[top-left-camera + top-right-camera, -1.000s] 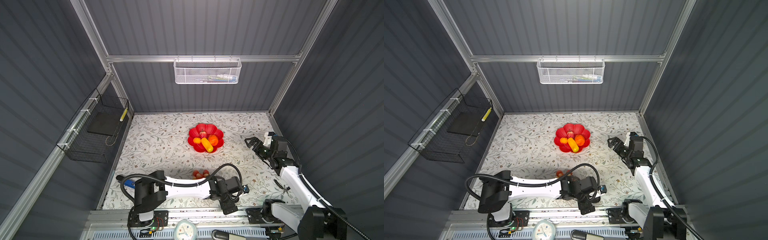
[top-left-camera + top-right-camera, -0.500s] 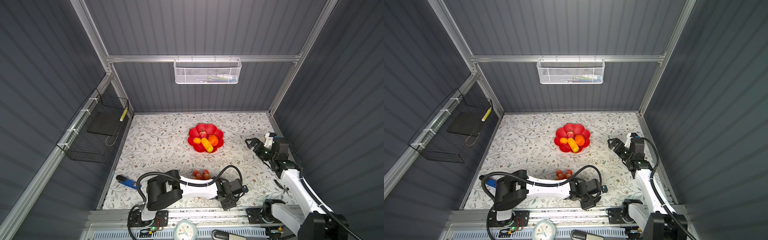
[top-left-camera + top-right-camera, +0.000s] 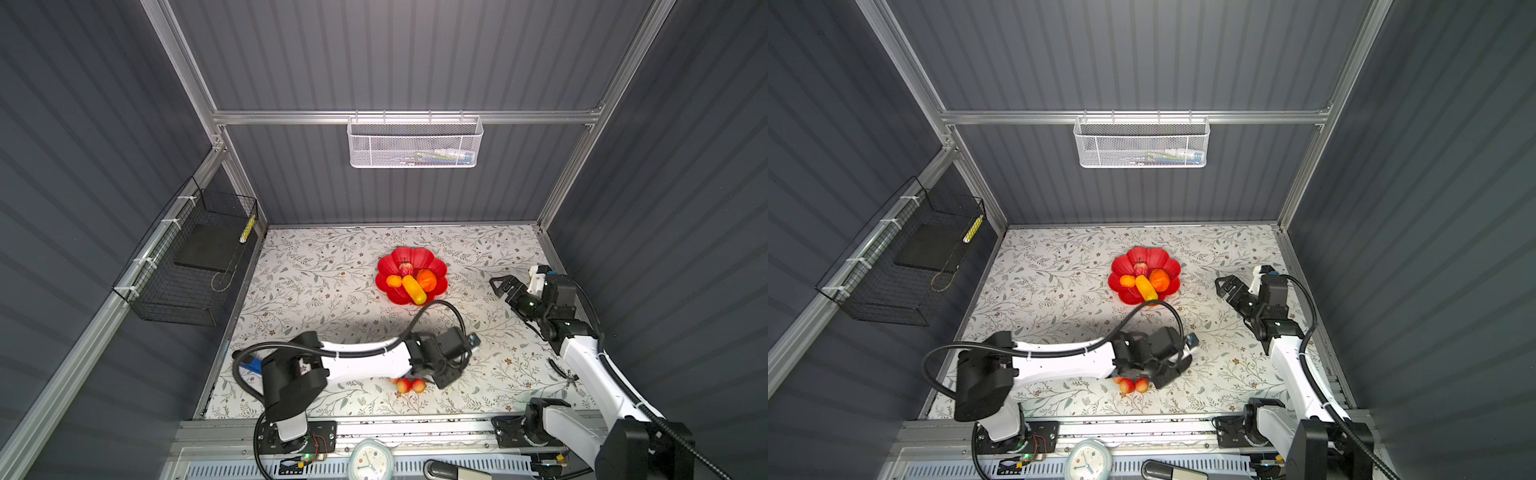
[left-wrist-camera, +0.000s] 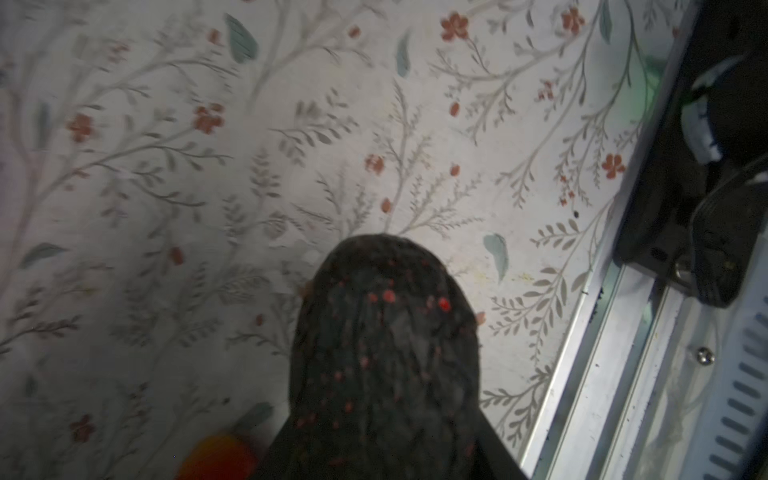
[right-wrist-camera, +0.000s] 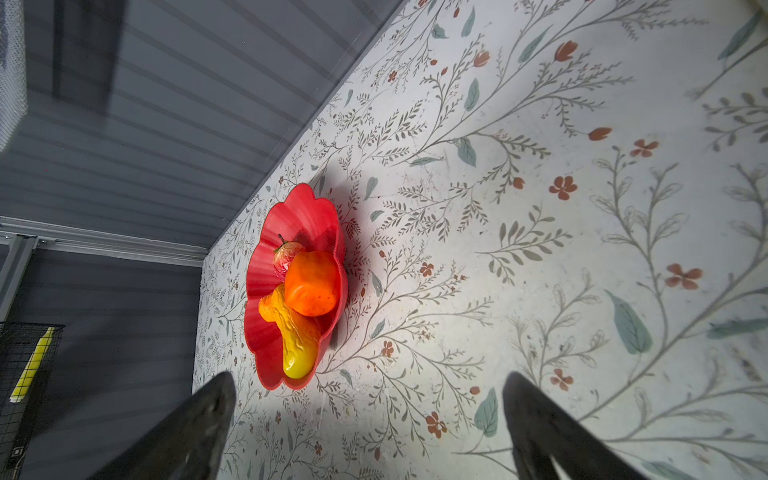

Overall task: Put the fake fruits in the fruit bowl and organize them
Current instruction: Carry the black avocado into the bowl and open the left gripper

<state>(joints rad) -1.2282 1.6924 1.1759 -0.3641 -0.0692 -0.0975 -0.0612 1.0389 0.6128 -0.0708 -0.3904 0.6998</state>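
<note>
The red scalloped fruit bowl [image 3: 415, 257] [image 3: 1148, 255] [image 5: 299, 216] stands mid-table. It holds two orange rounds [image 3: 427, 279] [image 3: 393, 281], a yellow oblong [image 3: 414, 289] and a strawberry [image 3: 406, 267]. My left gripper [image 3: 446, 376] [image 3: 1167, 376] is low near the front edge. In the left wrist view it is shut on a dark bumpy oval fruit [image 4: 386, 353]. The red grapes [image 3: 409, 385] [image 3: 1133, 385] [image 4: 216, 457] lie right beside it. My right gripper [image 3: 500, 284] [image 3: 1225, 286] [image 5: 370, 386] hangs open and empty, right of the bowl.
A white mesh basket [image 3: 414, 143] hangs on the back wall. A black wire basket [image 3: 187, 266] with a yellow tube [image 3: 248, 228] hangs on the left wall. The metal front rail [image 4: 602, 374] runs close to the left gripper. A blue object [image 3: 251, 368] lies front left.
My left jaws have closed round the dark bumpy fruit. The left forearm has shifted toward the back, so the grapes now show on its near side. The right arm has barely moved.
</note>
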